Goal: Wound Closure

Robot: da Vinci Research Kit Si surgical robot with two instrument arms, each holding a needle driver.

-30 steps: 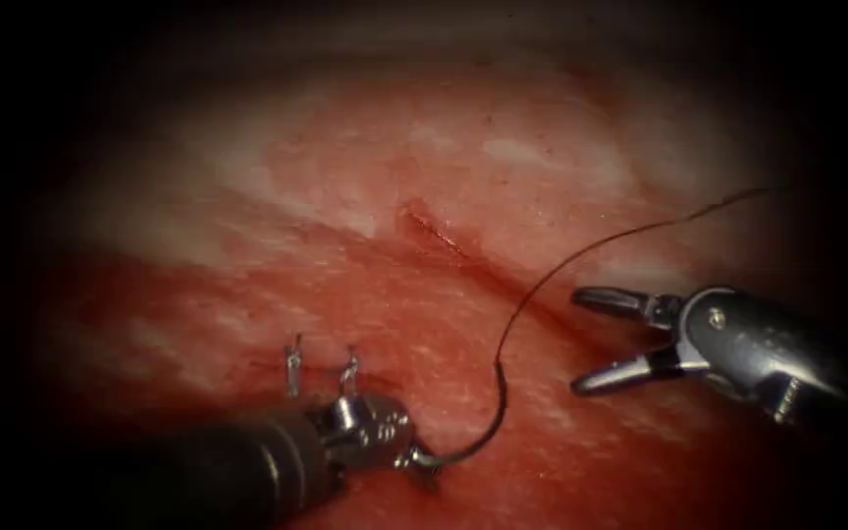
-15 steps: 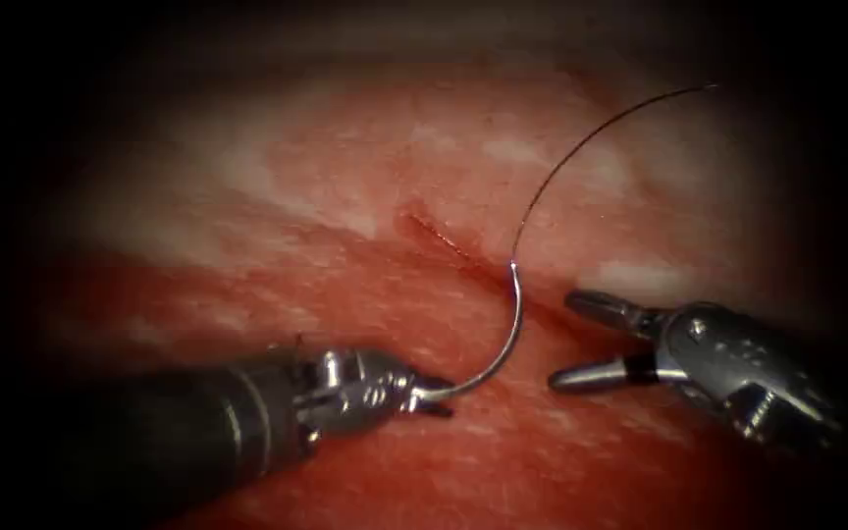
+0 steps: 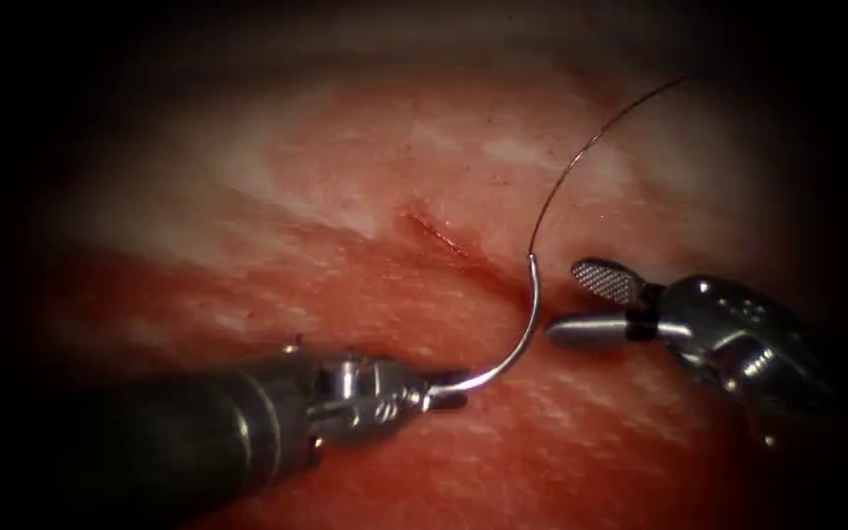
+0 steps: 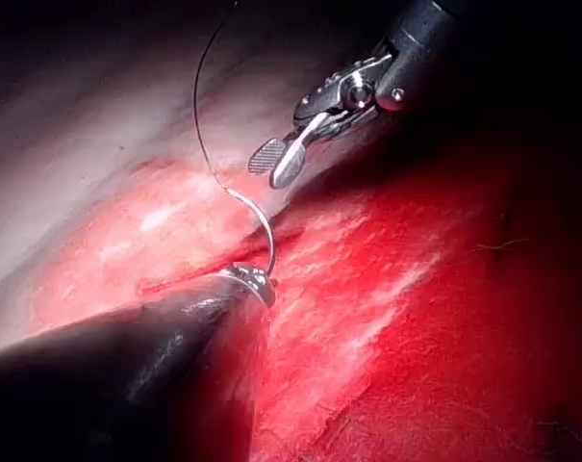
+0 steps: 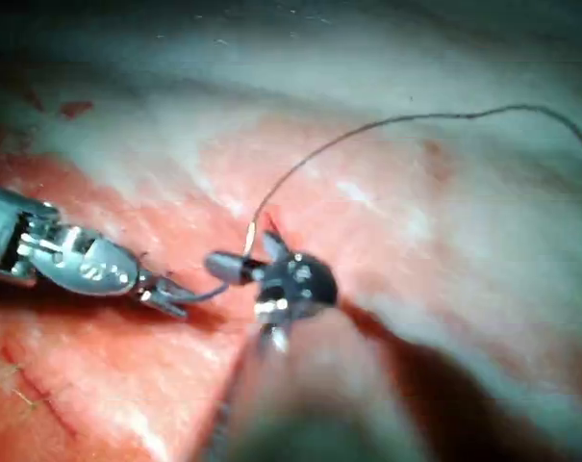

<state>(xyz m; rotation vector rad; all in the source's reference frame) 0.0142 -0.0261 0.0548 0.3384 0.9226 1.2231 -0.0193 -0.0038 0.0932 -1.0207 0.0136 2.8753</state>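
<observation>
Gripping the needle (image 3: 514, 339) near its pointed end, the left tool (image 3: 422, 391) has its jaws pressed together on it, low on the tissue (image 3: 365, 167) and below the cut (image 3: 444, 240). The needle arcs clear above the tissue, its thread end up beside the cut. The thread (image 3: 581, 147) runs up and rightward. The right tool (image 3: 581, 306) sits just right of the needle, jaws spread, holding nothing.
</observation>
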